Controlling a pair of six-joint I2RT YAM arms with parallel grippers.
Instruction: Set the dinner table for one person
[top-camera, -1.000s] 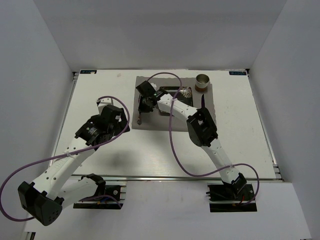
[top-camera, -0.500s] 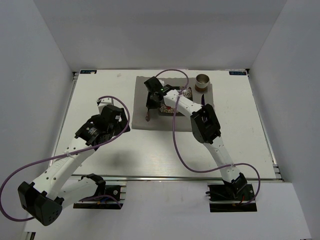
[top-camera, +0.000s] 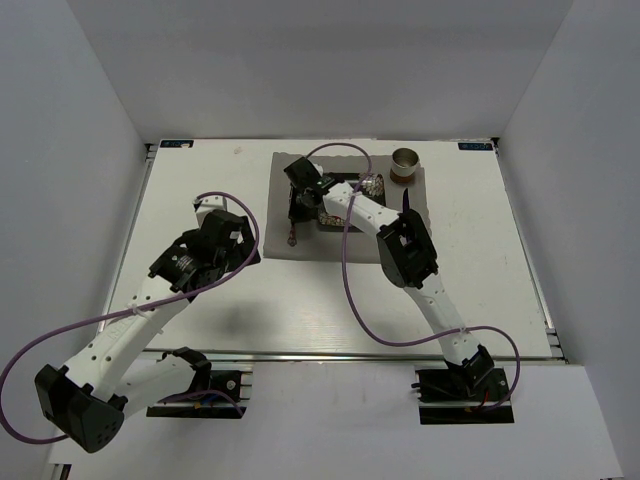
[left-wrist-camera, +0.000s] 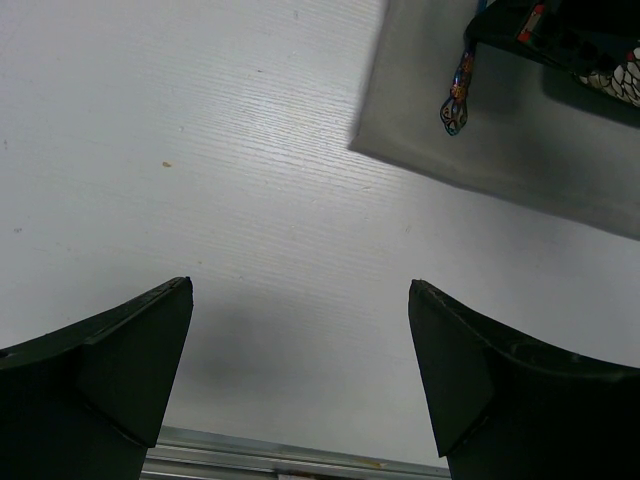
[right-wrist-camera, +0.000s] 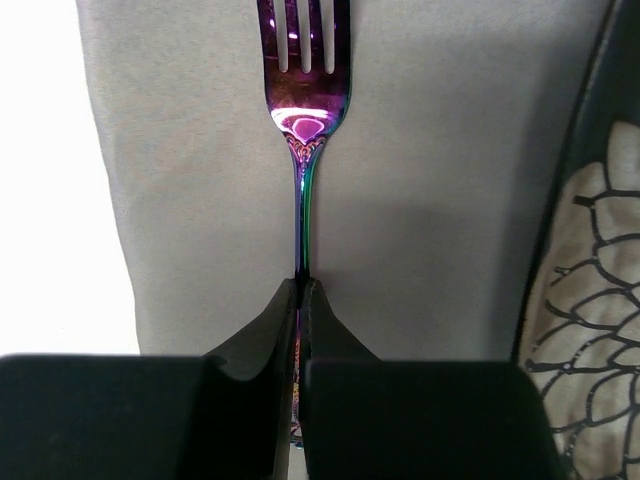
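Note:
My right gripper (top-camera: 298, 205) (right-wrist-camera: 302, 285) is shut on the handle of an iridescent purple fork (right-wrist-camera: 302, 120). It holds the fork over the left part of the grey placemat (top-camera: 330, 245), tines pointing away from the wrist camera. The fork's handle end (top-camera: 292, 232) sticks out below the jaws and also shows in the left wrist view (left-wrist-camera: 453, 105). My left gripper (top-camera: 240, 252) (left-wrist-camera: 300, 285) is open and empty over the white dinner table (top-camera: 480, 260), left of the placemat's near corner (left-wrist-camera: 420, 140).
A black square plate with a patterned napkin (top-camera: 365, 185) (right-wrist-camera: 600, 300) lies on the placemat right of the fork. A metal cup (top-camera: 405, 163) stands at the placemat's far right corner, a dark utensil (top-camera: 407, 205) beneath it. The table's metal rail (left-wrist-camera: 260, 460) runs along the near edge.
My right gripper has shifted slightly right with the fork over the placemat's left part, then held almost still. The left arm has not moved.

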